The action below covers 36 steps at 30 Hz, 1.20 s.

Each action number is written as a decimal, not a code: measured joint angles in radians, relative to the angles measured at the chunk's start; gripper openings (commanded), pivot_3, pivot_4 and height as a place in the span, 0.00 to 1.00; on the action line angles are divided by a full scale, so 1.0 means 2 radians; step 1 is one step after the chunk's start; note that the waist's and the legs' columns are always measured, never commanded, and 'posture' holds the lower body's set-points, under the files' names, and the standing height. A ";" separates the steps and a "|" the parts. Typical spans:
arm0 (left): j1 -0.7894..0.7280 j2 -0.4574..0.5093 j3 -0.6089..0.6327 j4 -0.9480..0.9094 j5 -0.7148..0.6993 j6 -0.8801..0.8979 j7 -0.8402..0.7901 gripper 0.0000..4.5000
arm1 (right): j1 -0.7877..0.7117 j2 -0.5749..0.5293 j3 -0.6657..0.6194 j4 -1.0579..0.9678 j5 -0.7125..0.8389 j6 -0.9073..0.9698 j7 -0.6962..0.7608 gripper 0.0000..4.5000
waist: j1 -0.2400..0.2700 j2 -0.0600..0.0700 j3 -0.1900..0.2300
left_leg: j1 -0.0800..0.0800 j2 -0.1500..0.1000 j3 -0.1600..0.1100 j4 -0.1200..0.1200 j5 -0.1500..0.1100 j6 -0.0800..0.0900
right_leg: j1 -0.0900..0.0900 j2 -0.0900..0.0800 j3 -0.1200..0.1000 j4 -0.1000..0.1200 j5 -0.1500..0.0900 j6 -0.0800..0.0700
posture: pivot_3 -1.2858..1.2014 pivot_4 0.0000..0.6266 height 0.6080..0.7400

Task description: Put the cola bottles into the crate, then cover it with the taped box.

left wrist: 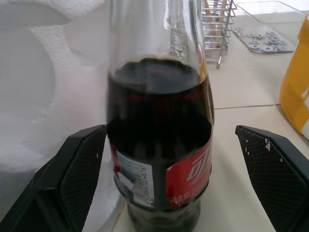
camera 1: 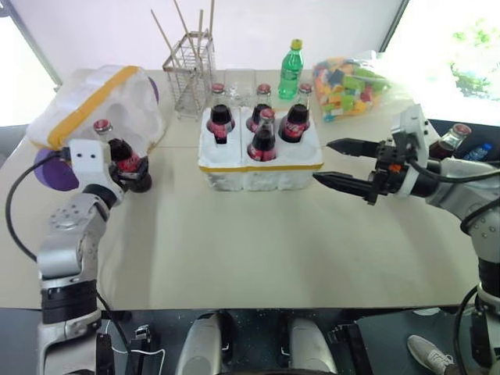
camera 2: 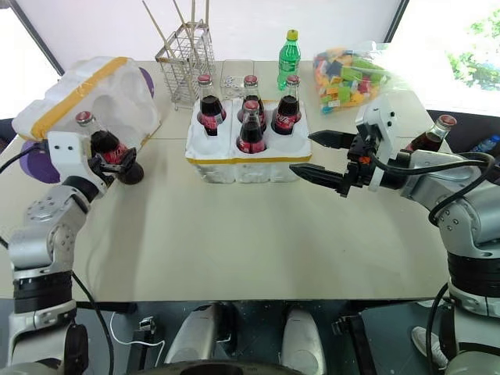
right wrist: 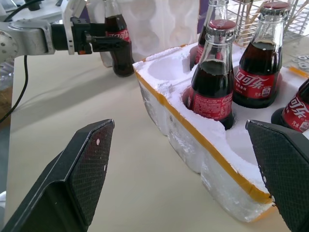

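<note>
A cola bottle [camera 2: 104, 145] stood on the tabletop [camera 2: 234, 234] beside the taped box [camera 2: 90, 98], between the left gripper's [camera 2: 117, 162] spread jaws. Next they needed closing. Right gripper [camera 2: 320, 156] hung spread near the crate [camera 2: 246, 160].

Red labels on the cola bottles [right wrist: 212, 77] in the crate [right wrist: 203, 145] carry white Coca-Cola script and Chinese characters. The bottle nearest the left wrist camera [left wrist: 159, 145] shows a barcode; its digits are unreadable.

It looks like a robot test lab: a plain beige surface [camera 1: 234, 250] before a white backdrop [camera 1: 312, 23], with staged props.
</note>
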 measured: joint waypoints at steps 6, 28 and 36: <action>-0.035 -0.004 -0.025 0.071 0.024 -0.043 -0.003 0.87 | 0.013 0.001 -0.006 -0.001 -0.001 -0.001 -0.009 1.00 | -0.001 0.000 0.000 | 0.000 0.000 0.000 0.000 0.000 0.000 | 0.000 0.000 0.000 0.000 0.000 0.000 | 0.52 0.24 0.97; -0.168 0.142 -0.028 -0.039 -0.172 0.131 -0.232 0.63 | 0.038 -0.005 -0.019 -0.017 0.011 0.014 -0.012 1.00 | -0.001 -0.004 0.002 | -0.002 0.000 0.000 0.000 0.001 -0.001 | -0.002 0.000 0.000 0.000 0.000 0.000 | 0.52 0.24 0.97; -0.285 0.093 -0.129 0.080 -0.126 0.090 -0.274 0.63 | 0.047 -0.007 -0.036 -0.059 0.024 0.015 -0.009 1.00 | -0.002 -0.004 0.002 | -0.002 -0.001 0.000 0.000 0.002 -0.003 | -0.002 0.001 0.000 0.000 0.000 0.000 | 0.52 0.24 0.97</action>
